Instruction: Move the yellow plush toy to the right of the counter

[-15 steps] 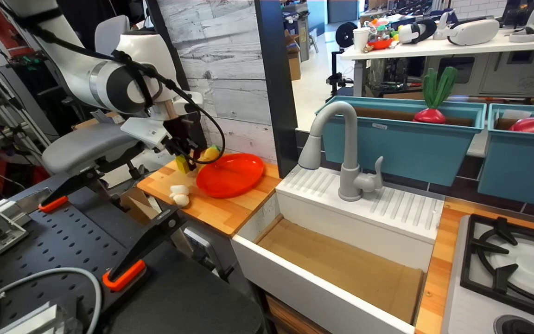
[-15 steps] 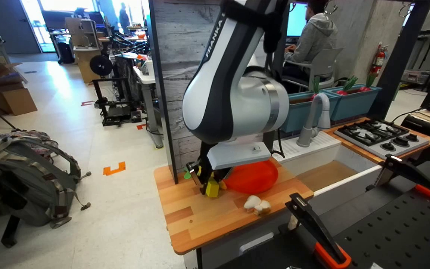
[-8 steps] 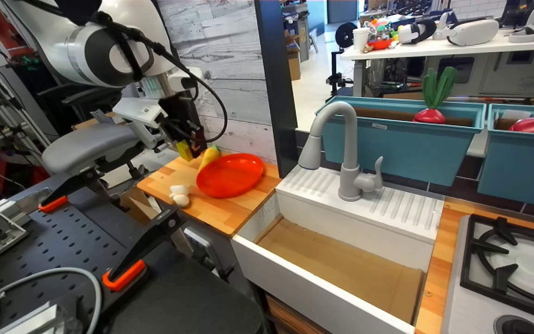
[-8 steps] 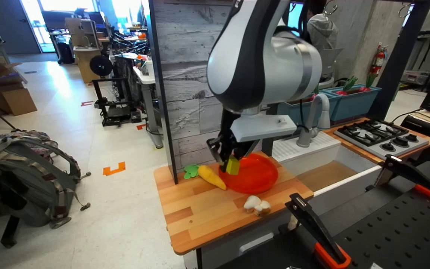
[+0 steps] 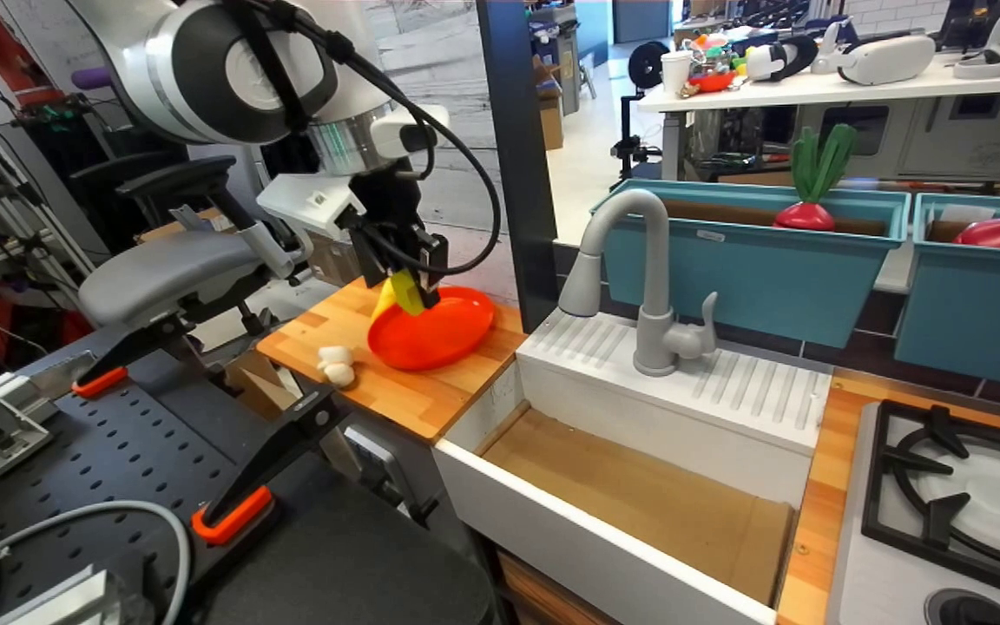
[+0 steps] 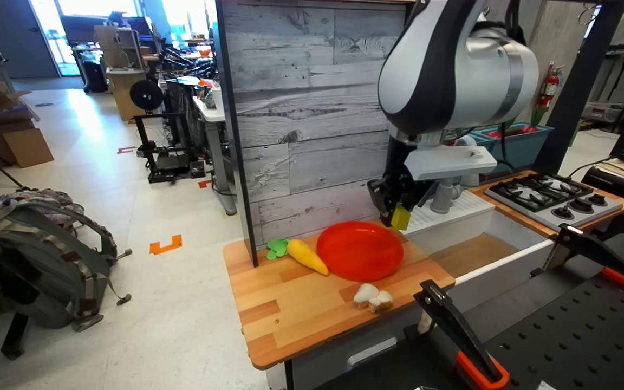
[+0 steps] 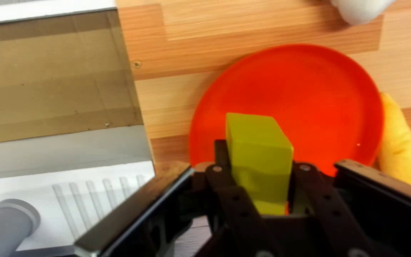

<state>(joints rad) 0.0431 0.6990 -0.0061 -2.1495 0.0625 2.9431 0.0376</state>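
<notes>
The yellow plush toy (image 7: 259,142) is a small boxy yellow lump held between my fingers. It also shows in both exterior views (image 5: 407,293) (image 6: 400,218). My gripper (image 7: 259,171) is shut on it; the finger pads press its two sides. In an exterior view, the gripper (image 6: 396,212) hangs in the air at the back right of the red plate, near the sink's ribbed ledge. In the wrist view the toy is over the plate's near-left part. The wooden counter (image 6: 279,298) lies below, adjoining the white sink (image 5: 569,529).
The red plate (image 6: 358,254) lies on the counter. A yellow carrot toy with green leaves (image 6: 305,255) lies beside it. A cream-white lump (image 6: 372,298) sits at the front edge. A grey faucet (image 5: 654,278) and a wood-plank wall (image 6: 312,124) stand close by.
My gripper has risen from beside the plate's left side and moved over the plate towards the sink, carrying the yellow plush toy. The carrot toy has come into full view in an exterior view.
</notes>
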